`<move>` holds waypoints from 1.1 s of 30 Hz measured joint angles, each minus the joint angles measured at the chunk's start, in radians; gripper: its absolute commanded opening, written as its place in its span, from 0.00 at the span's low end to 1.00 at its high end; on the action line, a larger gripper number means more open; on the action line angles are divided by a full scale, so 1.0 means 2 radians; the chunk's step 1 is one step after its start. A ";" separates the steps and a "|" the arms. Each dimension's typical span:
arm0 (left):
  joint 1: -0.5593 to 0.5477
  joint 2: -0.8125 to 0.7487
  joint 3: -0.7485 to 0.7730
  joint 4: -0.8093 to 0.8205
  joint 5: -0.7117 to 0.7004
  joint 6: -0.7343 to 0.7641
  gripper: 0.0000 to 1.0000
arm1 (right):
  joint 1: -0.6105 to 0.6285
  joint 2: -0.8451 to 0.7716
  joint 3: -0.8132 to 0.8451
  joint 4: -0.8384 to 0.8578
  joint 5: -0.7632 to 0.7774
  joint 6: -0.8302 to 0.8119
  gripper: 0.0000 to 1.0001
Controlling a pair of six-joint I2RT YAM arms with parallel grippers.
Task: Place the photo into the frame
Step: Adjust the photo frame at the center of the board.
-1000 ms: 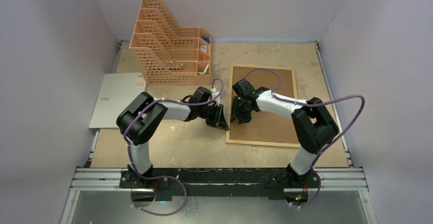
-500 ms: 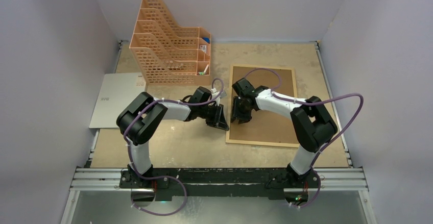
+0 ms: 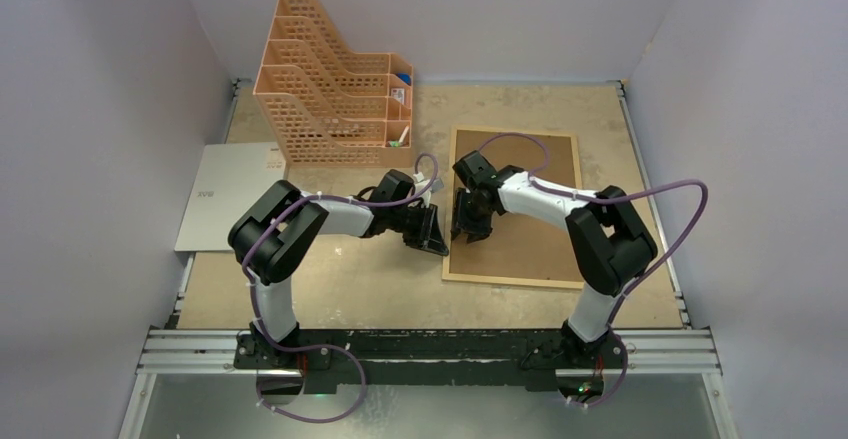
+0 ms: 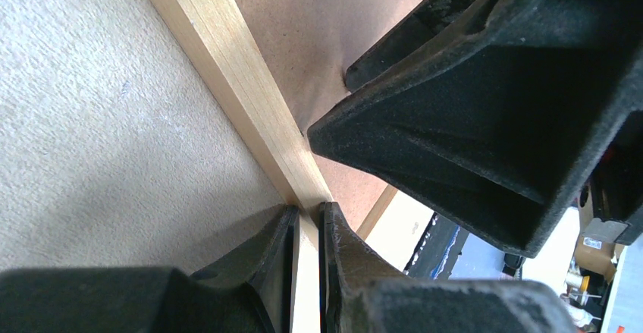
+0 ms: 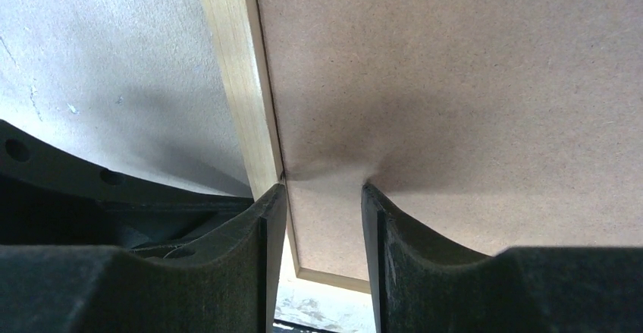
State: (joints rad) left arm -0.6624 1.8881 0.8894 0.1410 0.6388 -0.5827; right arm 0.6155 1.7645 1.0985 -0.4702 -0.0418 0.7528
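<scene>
**Claws at the left rail of the face-down frame**

Overhead view: the frame, of light wood, lies flat on the bench, right of centre, with a brown backing board filling its opening and facing up. Both arms reach inward and meet at the frame's left rail. The left claw is clenched on that rail. In the left wrist view its fingertips stand on either side of the wooden strip with only the wood between them. The right claw is released, its two fingers apart and tipped down onto the backing board. In the right wrist view one finger sits at the seam between rail and board, and the other rests on the board itself. An orange lattice organizer stands at the far left of the bench. A pale grey sheet lies flat at the left edge, well apart from the frame.
</scene>
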 measured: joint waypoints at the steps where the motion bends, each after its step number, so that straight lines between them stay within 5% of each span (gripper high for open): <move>1: 0.000 0.000 0.000 0.000 0.000 0.000 0.02 | 0.000 0.002 0.002 -0.002 0.000 0.001 0.44; 33: 0.000 0.003 0.003 -0.002 0.003 0.000 0.01 | 0.000 0.032 0.036 -0.041 0.005 0.013 0.43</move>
State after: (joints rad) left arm -0.6617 1.8946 0.8951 0.1360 0.6449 -0.5819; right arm 0.6151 1.8278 1.1713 -0.5529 -0.0322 0.7780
